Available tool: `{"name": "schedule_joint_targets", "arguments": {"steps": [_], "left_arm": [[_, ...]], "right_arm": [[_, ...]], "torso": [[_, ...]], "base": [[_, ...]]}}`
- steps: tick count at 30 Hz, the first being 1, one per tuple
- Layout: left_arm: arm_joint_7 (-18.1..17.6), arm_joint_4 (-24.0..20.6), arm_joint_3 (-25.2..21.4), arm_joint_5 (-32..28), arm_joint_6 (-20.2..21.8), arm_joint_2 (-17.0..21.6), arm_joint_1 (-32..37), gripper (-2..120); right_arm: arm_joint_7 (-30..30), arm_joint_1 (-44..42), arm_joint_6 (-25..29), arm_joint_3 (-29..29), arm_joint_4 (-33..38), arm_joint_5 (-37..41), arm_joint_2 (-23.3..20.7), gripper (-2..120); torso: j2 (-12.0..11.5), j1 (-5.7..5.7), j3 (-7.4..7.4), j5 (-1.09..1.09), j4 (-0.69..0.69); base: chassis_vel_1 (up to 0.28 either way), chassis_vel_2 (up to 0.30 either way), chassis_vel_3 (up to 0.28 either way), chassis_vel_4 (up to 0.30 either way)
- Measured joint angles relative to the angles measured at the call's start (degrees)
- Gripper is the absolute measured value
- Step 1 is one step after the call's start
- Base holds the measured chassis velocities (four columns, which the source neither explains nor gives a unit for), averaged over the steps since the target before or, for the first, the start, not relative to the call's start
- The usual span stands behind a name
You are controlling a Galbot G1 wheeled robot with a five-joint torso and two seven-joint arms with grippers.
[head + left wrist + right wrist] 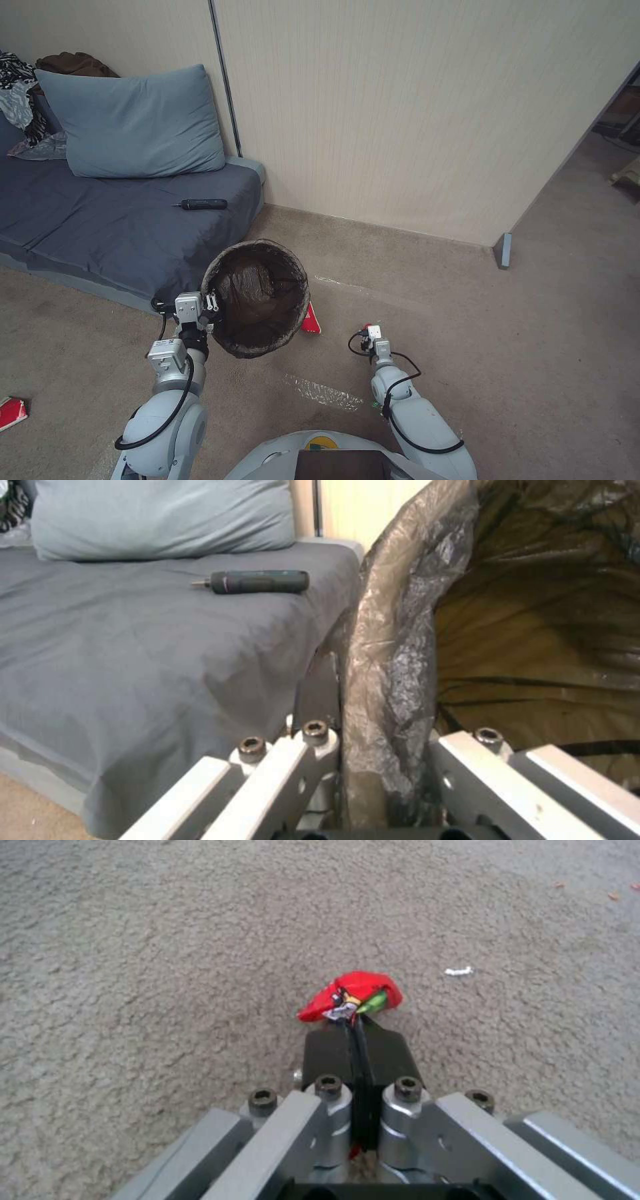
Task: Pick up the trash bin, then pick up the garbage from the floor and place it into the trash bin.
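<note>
The trash bin (257, 297), lined with a dark bag, hangs tilted above the carpet with its mouth facing me. My left gripper (212, 308) is shut on its rim on the sofa side; the left wrist view shows the bag-covered rim (390, 645) clamped between the fingers (319, 695). Low over the carpet to the right, my right gripper (369, 333) is shut on a piece of garbage, a crumpled red wrapper (353, 996) that sticks out past the black fingertips (327, 1052). Another red wrapper (311, 321) lies on the floor, partly behind the bin.
A grey sofa (113, 233) with a blue pillow (133, 123) and a black screwdriver (202, 204) stands close left of the bin. A red-white packet (12, 412) lies at the far left. The wall (413, 120) runs behind; open carpet continues right toward a doorway (617, 133).
</note>
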Motion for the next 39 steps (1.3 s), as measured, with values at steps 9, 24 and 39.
{"name": "schedule_joint_targets", "arguments": {"steps": [9, 24, 39], "left_arm": [[-0.02, 0.00, -0.01, -0.03, 0.00, -0.01, -0.01, 3], [-0.16, 1.54, 0.10, -0.23, 0.05, -0.02, -0.57, 3], [-1.83, 3.81, 2.75, -1.27, 2.29, 0.37, -1.55, 3]], "right_arm": [[0.06, -0.01, 0.50, 0.01, -0.20, -0.36, 0.00, 0], [2.08, -7.67, 1.91, 0.34, 18.19, -1.00, -1.92, 0], [-3.06, -13.98, 15.47, 1.55, 46.35, -7.08, -4.33, 0]], "torso": [[0.00, 0.00, 0.00, 0.00, 0.00], [-0.01, 0.00, 0.01, 0.00, 0.00], [0.00, 0.00, 0.00, 0.00, 0.00]], "base": [[0.000, 0.000, 0.000, 0.000], [0.000, 0.000, 0.000, 0.000], [0.000, 0.000, 0.000, 0.000]]}}
